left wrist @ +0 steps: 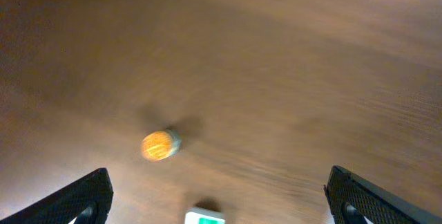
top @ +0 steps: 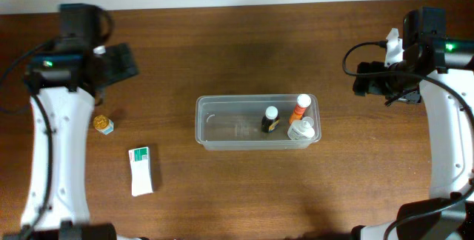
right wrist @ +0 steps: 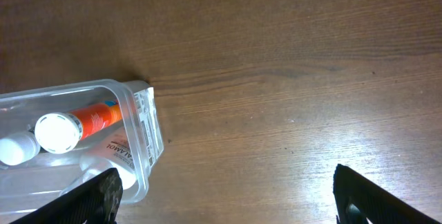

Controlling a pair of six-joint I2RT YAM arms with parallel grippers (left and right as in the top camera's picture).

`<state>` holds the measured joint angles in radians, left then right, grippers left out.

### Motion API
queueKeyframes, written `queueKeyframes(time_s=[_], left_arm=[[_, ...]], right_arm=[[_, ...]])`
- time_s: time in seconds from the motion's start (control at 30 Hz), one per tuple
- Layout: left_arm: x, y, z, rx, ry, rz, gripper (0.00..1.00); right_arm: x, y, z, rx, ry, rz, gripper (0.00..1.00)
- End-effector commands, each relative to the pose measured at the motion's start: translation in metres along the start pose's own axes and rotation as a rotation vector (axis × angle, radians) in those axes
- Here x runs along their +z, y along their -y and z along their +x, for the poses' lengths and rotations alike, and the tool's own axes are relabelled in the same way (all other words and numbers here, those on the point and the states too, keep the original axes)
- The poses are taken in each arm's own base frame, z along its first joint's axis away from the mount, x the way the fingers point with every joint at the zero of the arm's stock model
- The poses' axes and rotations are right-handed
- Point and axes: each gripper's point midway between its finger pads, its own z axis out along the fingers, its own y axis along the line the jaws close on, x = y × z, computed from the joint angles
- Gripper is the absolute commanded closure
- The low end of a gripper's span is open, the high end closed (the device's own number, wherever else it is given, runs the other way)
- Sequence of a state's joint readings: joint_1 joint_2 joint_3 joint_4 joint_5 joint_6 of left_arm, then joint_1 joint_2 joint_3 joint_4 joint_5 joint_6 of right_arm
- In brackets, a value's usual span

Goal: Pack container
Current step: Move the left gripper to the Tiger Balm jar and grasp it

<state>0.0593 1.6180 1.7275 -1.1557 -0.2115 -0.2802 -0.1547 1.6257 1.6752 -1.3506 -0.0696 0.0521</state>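
Container [top: 222, 126] holds three bottles [top: 300, 107].

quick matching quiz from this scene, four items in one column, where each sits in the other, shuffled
Things: 1 orange tube; 2 dark bottle; 3 small orange-topped jar; 4 green and white box.
Places: A loose on the table, upper one in the overhead view; B in the container, at its right end; C loose on the table, lower one; D in the container, nearer its middle.
Pairs: 1-B, 2-D, 3-A, 4-C.
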Motion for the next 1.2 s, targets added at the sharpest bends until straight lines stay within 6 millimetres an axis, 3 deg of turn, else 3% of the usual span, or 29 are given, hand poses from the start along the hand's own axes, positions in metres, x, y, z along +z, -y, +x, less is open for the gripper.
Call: queueKeyframes(time_s=[0.0, 0.13, 0.23, 0.37, 0.6, 0.77, 0.97, 1.17], left_arm=[[0.045, -0.028, 0.018, -0.075, -0.146, -0.002, 0.01], [0.093, -0.062, 0.036, -0.153, -0.28, -0.053, 0.01], [0.123, -0.073, 0.051, -0.181, -0.367, -0.071, 0.01], [0.16, -0.074, 0.076, -0.179, -0.484, -0.087, 0.01], [0.202, -0.072, 0.112, -0.164, -0.624, -0.109, 0.01], [0.211, -0.072, 0.122, -0.16, -0.659, -0.115, 0.06], [0.209, -0.072, 0.123, -0.159, -0.667, -0.116, 0.47], [0.205, -0.073, 0.128, -0.156, -0.692, -0.12, 0.56]], right_arm=[[0.001, 0.0, 0.001, 0.007, -0.005, -0.004, 0.1], [0.001, 0.0, 0.001, 0.007, -0.005, -0.004, 0.1], [0.001, 0.0, 0.001, 0.007, -0.005, -0.004, 0.1], [0.001, 0.0, 0.001, 0.007, -0.005, -0.004, 0.1], [0.001, 0.0, 0.001, 0.007, -0.006, -0.004, 0.1], [0.001, 0.0, 0.001, 0.007, -0.005, -0.004, 0.1], [0.001, 0.0, 0.001, 0.007, -0.005, -0.004, 0.1], [0.001, 0.0, 0.001, 0.007, -0.005, -0.004, 0.1]])
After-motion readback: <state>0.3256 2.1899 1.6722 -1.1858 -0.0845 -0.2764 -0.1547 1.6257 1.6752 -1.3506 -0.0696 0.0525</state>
